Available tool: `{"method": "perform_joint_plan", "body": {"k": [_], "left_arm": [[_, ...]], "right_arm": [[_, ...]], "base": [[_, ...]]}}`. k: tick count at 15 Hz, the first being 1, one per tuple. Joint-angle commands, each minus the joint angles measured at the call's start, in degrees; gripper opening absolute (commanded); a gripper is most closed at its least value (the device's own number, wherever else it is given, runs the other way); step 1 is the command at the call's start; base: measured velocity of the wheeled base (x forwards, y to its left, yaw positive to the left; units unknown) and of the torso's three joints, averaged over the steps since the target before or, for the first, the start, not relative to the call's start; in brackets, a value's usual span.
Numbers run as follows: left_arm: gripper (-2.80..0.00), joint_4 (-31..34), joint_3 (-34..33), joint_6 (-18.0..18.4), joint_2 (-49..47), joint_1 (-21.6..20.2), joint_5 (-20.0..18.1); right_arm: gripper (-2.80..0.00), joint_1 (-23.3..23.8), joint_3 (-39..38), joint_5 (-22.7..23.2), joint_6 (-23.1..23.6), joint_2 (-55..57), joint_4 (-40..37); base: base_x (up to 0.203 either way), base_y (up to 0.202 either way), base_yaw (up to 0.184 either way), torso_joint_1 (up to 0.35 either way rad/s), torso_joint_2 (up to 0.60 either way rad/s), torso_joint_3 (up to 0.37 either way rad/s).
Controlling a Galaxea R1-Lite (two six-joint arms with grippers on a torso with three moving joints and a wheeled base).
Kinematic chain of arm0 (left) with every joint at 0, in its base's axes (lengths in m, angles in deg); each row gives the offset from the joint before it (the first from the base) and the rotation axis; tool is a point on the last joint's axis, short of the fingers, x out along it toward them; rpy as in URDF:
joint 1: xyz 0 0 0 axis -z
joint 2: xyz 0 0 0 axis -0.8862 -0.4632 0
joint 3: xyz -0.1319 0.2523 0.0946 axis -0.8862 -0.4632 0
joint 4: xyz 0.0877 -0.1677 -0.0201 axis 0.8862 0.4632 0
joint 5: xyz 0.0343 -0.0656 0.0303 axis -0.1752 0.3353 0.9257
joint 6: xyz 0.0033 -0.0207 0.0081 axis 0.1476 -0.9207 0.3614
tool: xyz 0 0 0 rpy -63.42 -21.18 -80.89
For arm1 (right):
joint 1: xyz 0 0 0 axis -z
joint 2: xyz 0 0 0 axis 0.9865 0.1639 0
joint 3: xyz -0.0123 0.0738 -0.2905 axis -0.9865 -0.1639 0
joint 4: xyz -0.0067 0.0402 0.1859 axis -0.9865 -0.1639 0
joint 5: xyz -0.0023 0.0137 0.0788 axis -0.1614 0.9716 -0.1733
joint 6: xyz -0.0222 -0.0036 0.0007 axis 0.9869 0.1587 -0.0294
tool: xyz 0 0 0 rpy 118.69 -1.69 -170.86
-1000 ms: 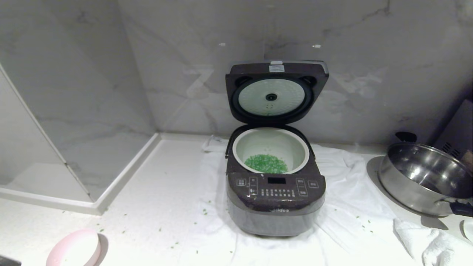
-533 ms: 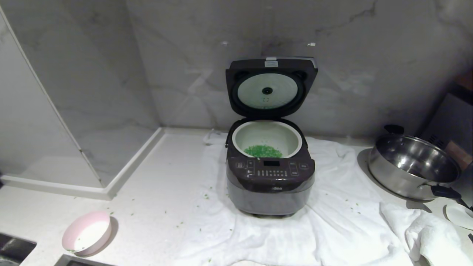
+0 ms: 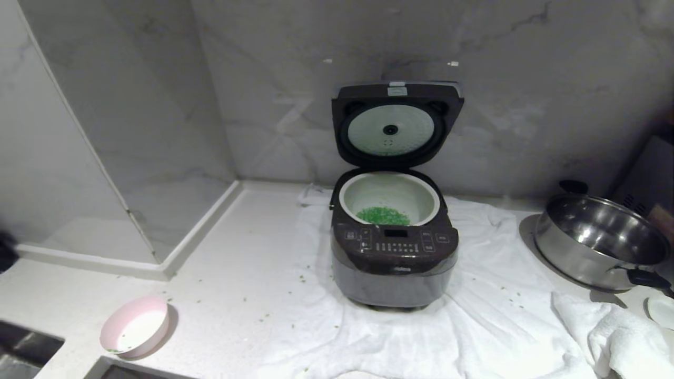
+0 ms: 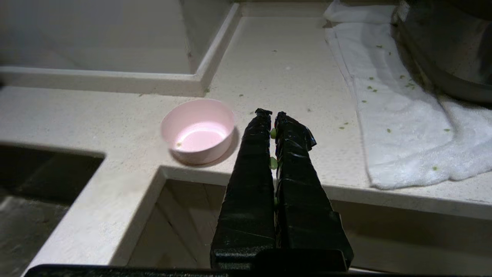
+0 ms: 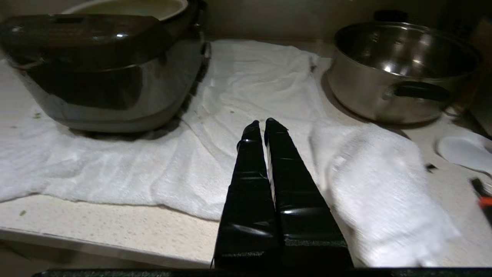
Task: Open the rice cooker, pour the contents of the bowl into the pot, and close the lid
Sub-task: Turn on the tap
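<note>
The rice cooker stands on a white towel with its lid hinged upright against the wall. Inside it, the white pot holds a heap of green bits. The pink bowl sits on the counter at the front left, nearly empty, with a few green specks inside; the left wrist view also has the bowl. My left gripper is shut, beside the bowl and back at the counter's edge, a few green bits stuck between its fingers. My right gripper is shut over the towel, right of the cooker. Neither arm appears in the head view.
A steel pan with black handles stands at the right, a bunched white towel in front of it. Green bits are scattered over the counter and the spread towel. A dark sink recess lies at the front left.
The whole head view has shifted: cooker, bowl and pan look smaller and more of the front counter shows, so the camera has pulled back. Nothing on the counter has moved.
</note>
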Motion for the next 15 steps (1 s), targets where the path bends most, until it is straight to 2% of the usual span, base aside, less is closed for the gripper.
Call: {"method": "perform_joint_plan", "body": {"k": [1, 15], "left_arm": [[-2.8, 0.04, 0.0, 0.34, -0.07, 0.06, -0.16], [-2.8, 0.04, 0.0, -0.12, 0.01, 0.15, 0.11]], "right_arm": [[-2.8, 0.0, -0.09, 0.06, -0.02, -0.02, 0.06], [-2.8, 0.0, -0.09, -0.11, -0.46, -0.02, 0.06]], "base": [[-0.004, -0.005, 0.14, 0.002, 0.01, 0.002], [-0.002, -0.008, 0.175, 0.001, 0.01, 0.004]]}}
